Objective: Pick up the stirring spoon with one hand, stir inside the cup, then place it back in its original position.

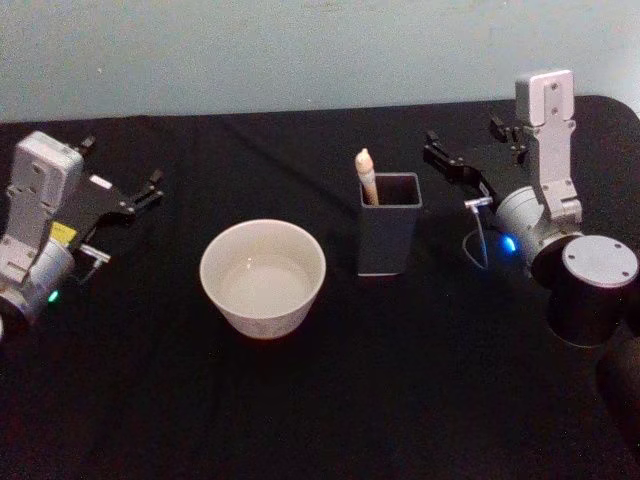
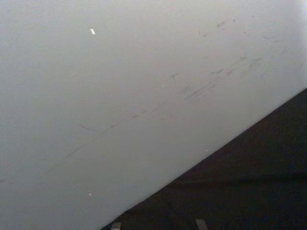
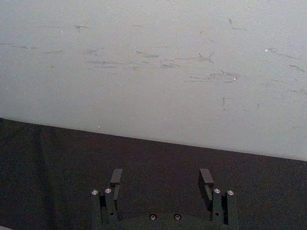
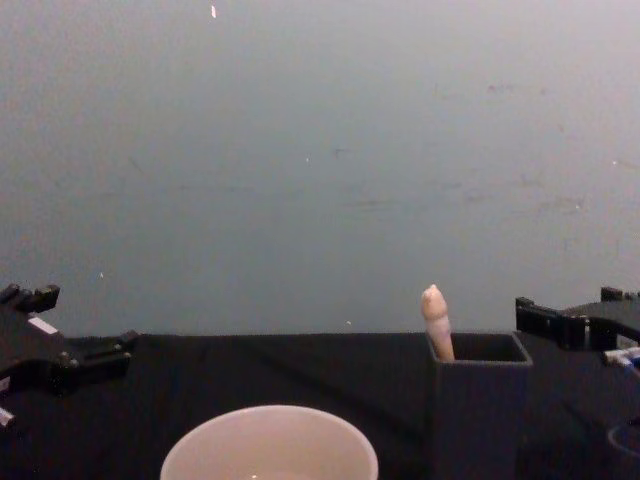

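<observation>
The right gripper [image 1: 470, 155] hovers above the black table [image 1: 400, 400] to the right of the dark grey holder [image 1: 389, 237], its fingers [image 3: 206, 178] spread well apart with nothing between them; the right wrist view shows both dark fingers standing parallel over bare black cloth, facing the pale wall [image 3: 153, 62]. It touches nothing. The stirring spoon [image 1: 366, 174] stands inside the holder, leaning against its back-left corner, so that its pale beige handle with the rounded tip rises above the rim while the shaft and bowl are hidden inside. From the chest view the spoon's handle [image 4: 436, 320] sticks up out of the holder [image 4: 478, 400], and the right gripper [image 4: 560, 322] sits near it on the right at about rim height, apart from both the holder and the spoon. The cup [image 1: 263, 277], wide and white, rests on the table just left of the holder, not touching it, and its rim [image 4: 270, 445] shows at the bottom of the chest view. The left gripper [image 1: 145, 190] is parked at the far left of the table, well apart from the cup, its fingers also held apart and empty.
</observation>
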